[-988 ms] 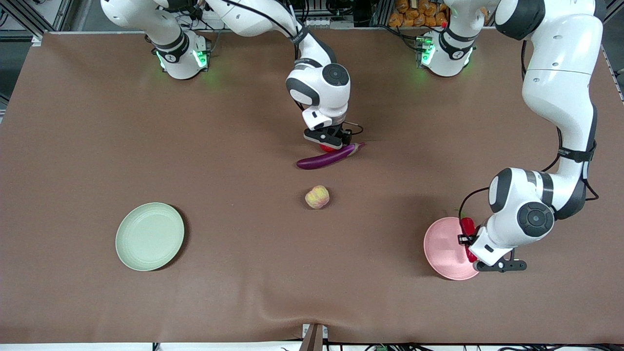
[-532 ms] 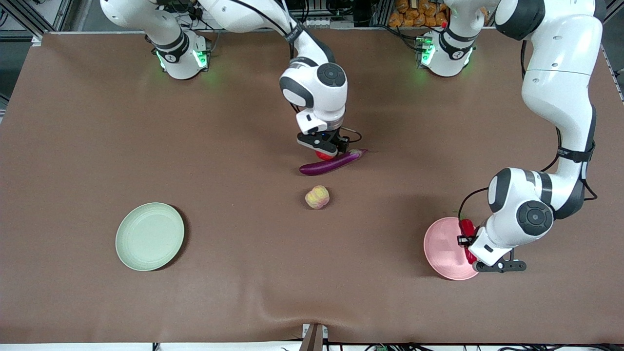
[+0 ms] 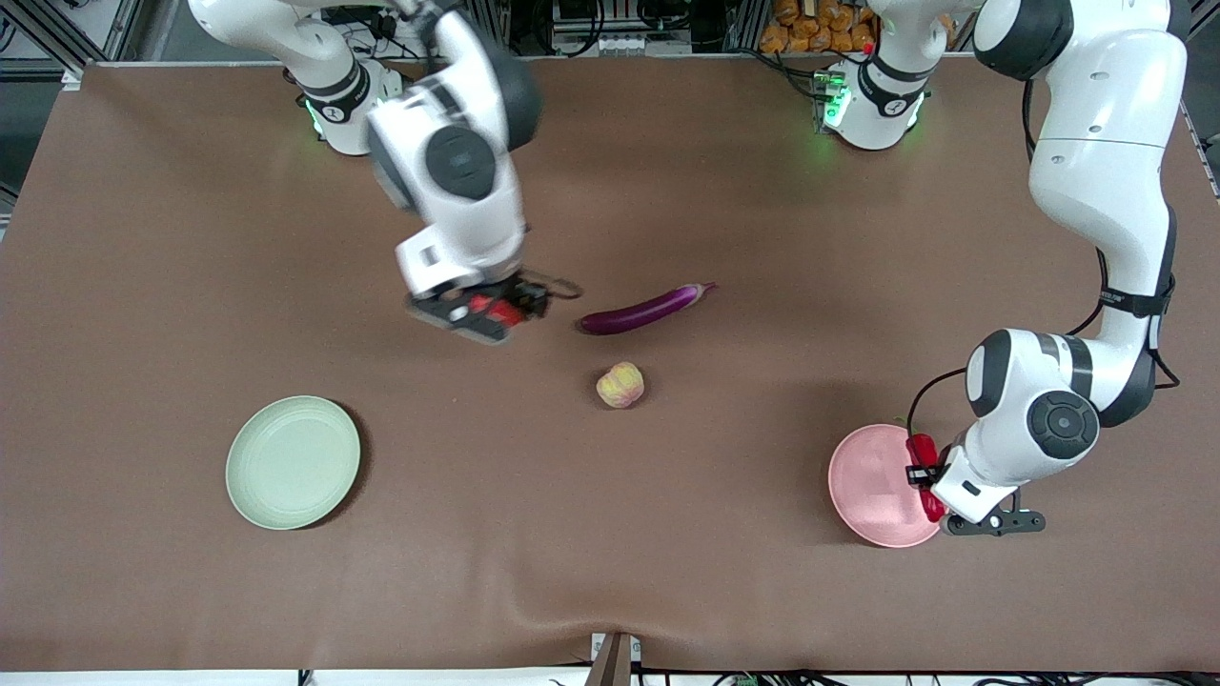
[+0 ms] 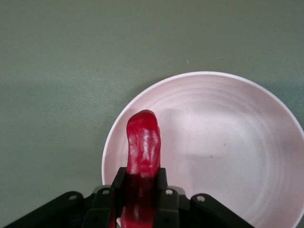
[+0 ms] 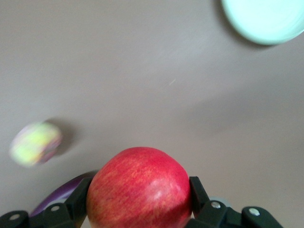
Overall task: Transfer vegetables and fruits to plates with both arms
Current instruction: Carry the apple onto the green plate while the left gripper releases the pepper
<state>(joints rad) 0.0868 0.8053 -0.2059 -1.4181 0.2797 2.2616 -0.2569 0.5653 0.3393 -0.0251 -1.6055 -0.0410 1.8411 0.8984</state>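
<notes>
My right gripper is shut on the red apple and holds it in the air over bare table between the eggplant and the pale green plate. The purple eggplant lies mid-table; the peach-like fruit sits nearer the front camera than it. My left gripper is shut on the red chili pepper and holds it over the edge of the pale pink plate. The pink plate shows nothing lying on it in the left wrist view.
The brown cloth covers the whole table. The arm bases stand along the table edge farthest from the front camera. The green plate's rim, the peach and the eggplant's end show in the right wrist view.
My right gripper has lifted the apple from beside the eggplant and swung it toward the green plate's end. The eggplant has shifted slightly. My left gripper has barely moved over the pink plate.
</notes>
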